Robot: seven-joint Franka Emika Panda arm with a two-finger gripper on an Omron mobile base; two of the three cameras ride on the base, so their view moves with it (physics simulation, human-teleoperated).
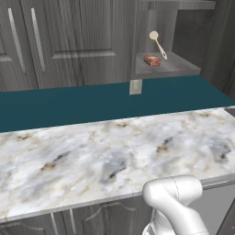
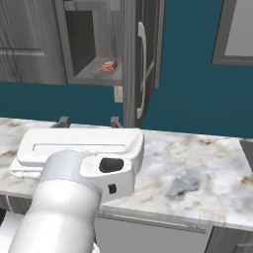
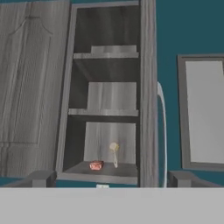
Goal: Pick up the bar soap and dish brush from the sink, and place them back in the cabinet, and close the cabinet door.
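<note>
The cabinet [image 3: 105, 111] stands open, its lowest grey shelf [image 1: 167, 69] holding both items. The orange-red bar soap [image 1: 152, 60] [image 2: 109, 66] [image 3: 96, 165] lies near the shelf's front. Just right of it the dish brush [image 1: 158, 43] [image 3: 114, 153] leans upright against the back wall. The cabinet door [image 2: 132, 59] [image 3: 148, 87] is swung out, seen edge-on, with its silver bar handle [image 2: 143, 69] [image 3: 162, 131]. My gripper [image 2: 89, 122] [image 3: 111, 178] is open and empty, held back over the counter and facing the cabinet. The sink is out of view.
A marble counter [image 1: 105, 151] runs below the teal wall, with an outlet [image 1: 135, 86] under the cabinet. Shut wall cabinet doors [image 1: 69, 41] stand to the left. A framed window [image 3: 203, 111] is on the wall to the right of the open door.
</note>
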